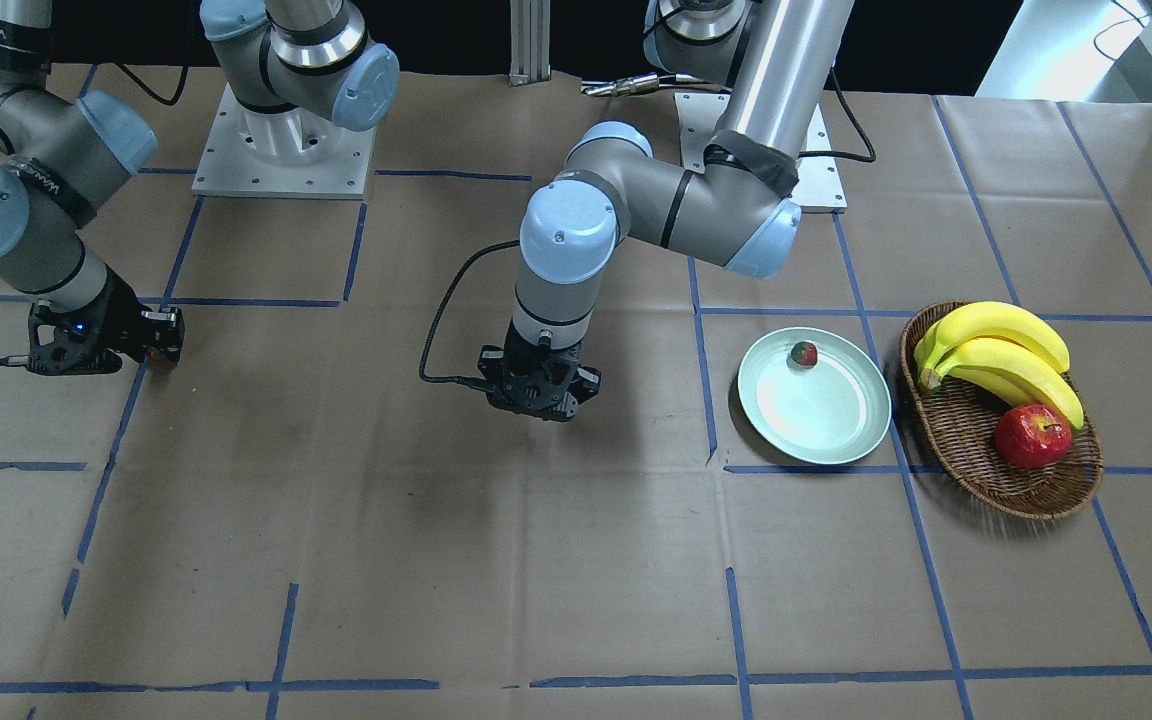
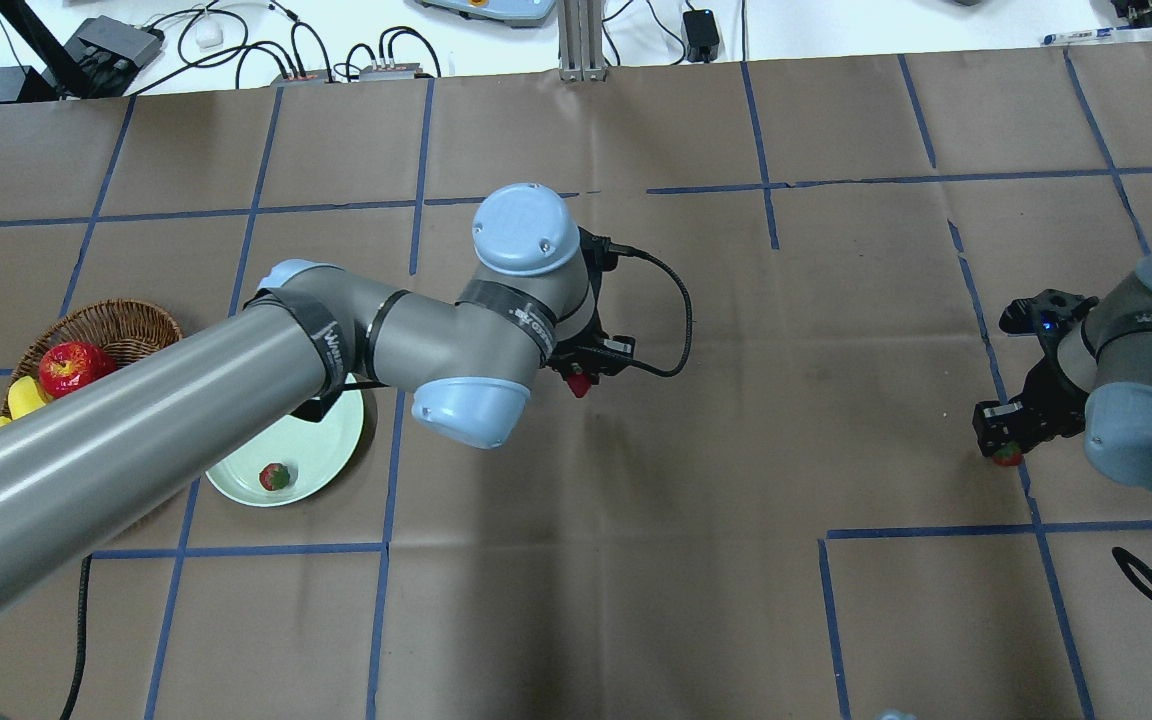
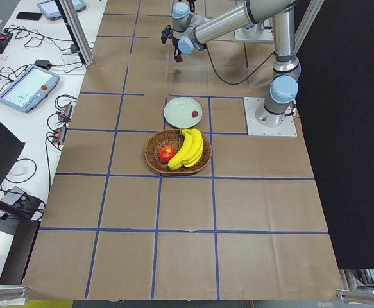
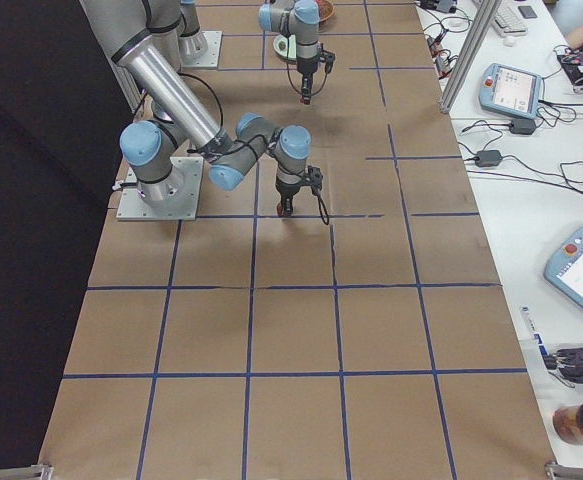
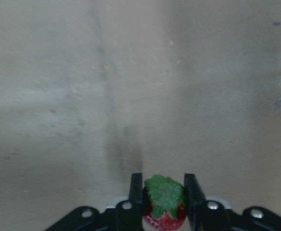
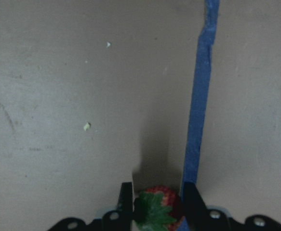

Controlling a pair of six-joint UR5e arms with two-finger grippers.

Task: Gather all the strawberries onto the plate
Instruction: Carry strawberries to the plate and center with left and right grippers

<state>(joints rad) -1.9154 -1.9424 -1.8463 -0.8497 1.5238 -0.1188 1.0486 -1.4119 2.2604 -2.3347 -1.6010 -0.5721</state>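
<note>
Observations run from the robot's left to its right.

- A wicker basket point(image 2: 126, 320) sits at the left end of the bench point(image 2: 736, 450). It holds an apple point(image 2: 74, 367) and bananas point(image 1: 1006, 355).
- The plate point(image 2: 331, 440) sits just beside the basket. The first strawberry point(image 2: 275, 477) lies inside it, near the rim on the robot's side.
- The left gripper point(image 5: 163, 184) is at mid-bench, well apart from the plate. Its fingers are drawn in narrowly and clamped on either side of the second strawberry point(image 5: 164, 214) (leafy top facing the wrist camera). The fruit is clear of the bench.
- The right gripper point(image 6: 154, 190) is at the far right and points down. Its fingers pinch the third strawberry point(image 6: 158, 204), just beside a blue tape line point(image 6: 200, 96).
</note>
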